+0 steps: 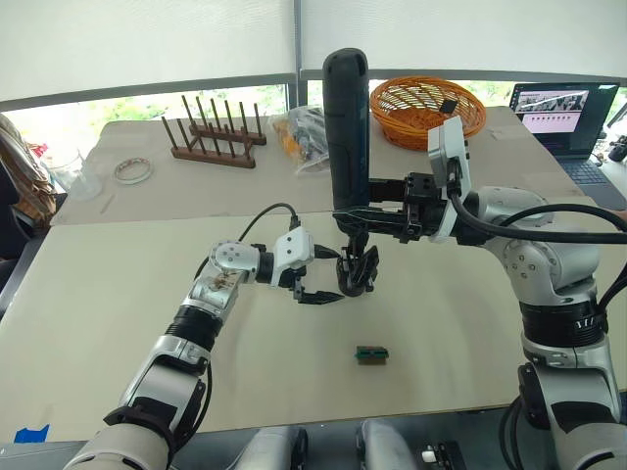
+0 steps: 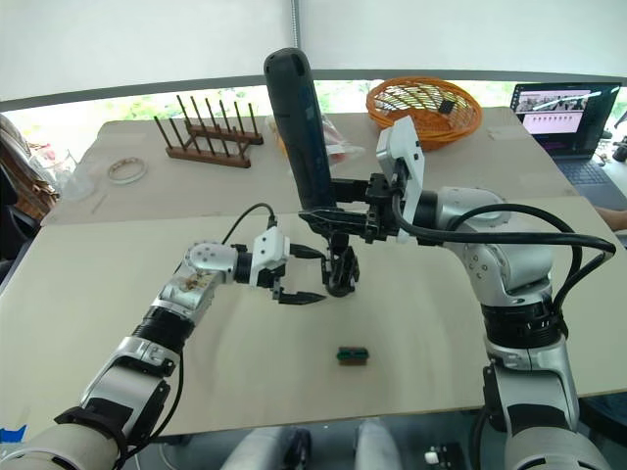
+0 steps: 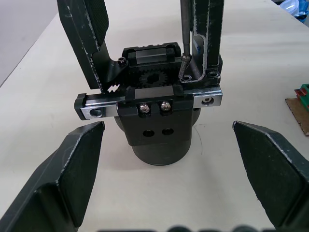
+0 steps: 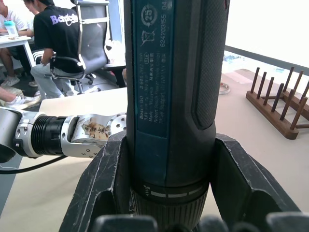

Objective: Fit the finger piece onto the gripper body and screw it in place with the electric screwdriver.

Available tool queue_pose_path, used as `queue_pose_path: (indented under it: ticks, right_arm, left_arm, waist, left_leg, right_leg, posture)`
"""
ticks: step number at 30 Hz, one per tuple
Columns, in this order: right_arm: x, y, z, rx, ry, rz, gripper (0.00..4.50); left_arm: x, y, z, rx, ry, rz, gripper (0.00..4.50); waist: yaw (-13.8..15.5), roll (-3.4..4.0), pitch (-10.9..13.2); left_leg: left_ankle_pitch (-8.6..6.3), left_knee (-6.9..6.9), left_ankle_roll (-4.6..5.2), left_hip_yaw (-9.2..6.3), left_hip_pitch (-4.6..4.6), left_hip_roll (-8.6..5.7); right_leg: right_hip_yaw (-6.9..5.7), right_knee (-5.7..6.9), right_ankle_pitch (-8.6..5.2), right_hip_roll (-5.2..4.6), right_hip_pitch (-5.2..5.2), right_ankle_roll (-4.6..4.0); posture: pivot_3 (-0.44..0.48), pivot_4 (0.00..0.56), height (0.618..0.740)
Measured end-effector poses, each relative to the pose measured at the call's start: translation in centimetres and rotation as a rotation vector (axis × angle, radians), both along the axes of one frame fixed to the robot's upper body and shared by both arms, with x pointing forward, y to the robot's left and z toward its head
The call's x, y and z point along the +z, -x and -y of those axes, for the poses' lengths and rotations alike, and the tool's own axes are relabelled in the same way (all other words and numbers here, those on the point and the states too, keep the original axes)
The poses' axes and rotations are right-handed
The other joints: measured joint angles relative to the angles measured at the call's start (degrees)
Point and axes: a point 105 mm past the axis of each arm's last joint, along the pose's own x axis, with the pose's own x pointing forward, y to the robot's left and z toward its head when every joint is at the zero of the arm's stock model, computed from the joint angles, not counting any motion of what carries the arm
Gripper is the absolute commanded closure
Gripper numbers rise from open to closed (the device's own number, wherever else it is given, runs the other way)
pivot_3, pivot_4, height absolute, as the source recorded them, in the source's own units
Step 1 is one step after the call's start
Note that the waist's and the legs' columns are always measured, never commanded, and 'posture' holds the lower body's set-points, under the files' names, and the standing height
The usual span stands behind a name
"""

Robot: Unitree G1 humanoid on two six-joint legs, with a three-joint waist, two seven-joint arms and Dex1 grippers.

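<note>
The gripper body (image 3: pixel 154 121) stands upright on the tan table, a black block on a round base with a silver rail. On its rail stands the finger piece (image 3: pixel 207 34), with another black finger beside it. My right gripper (image 1: pixel 367 217) is shut on the electric screwdriver (image 1: pixel 347 127), holding its thick handle (image 4: pixel 174 96) vertical above the body. Its thin bit (image 3: pixel 184 29) comes down onto a screw at the base of the finger piece. My left gripper (image 1: pixel 323 276) is open, its fingers (image 3: pixel 63 179) spread on either side of the body's base without touching it.
A small green block (image 1: pixel 371 354) lies on the table nearer to me. At the far side stand a wooden peg rack (image 1: pixel 216 137), a tape roll (image 1: pixel 133 170), a plastic bag (image 1: pixel 304 132), an orange basket (image 1: pixel 426 108) and a laptop (image 1: pixel 558 113). People sit in the background (image 4: pixel 53 43).
</note>
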Motion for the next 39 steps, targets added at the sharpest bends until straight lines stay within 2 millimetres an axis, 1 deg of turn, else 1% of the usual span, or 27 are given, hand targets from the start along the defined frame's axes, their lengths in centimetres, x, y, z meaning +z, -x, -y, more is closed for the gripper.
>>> queue_pose_path:
  ticks: [39]
  right_arm:
    - [-0.05,0.23,0.06,0.021,0.011,-0.004,2.59]
  left_arm:
    - [0.02,-0.06,0.00,0.006,0.002,0.002,0.00]
  waist:
    - [0.0,0.00,0.0]
  left_leg:
    - [0.00,0.00,0.00,0.00,0.00,0.00]
  right_leg:
    - [0.00,0.00,0.00,0.00,0.00,0.00]
  posture:
    - [0.000,0.150,0.740]
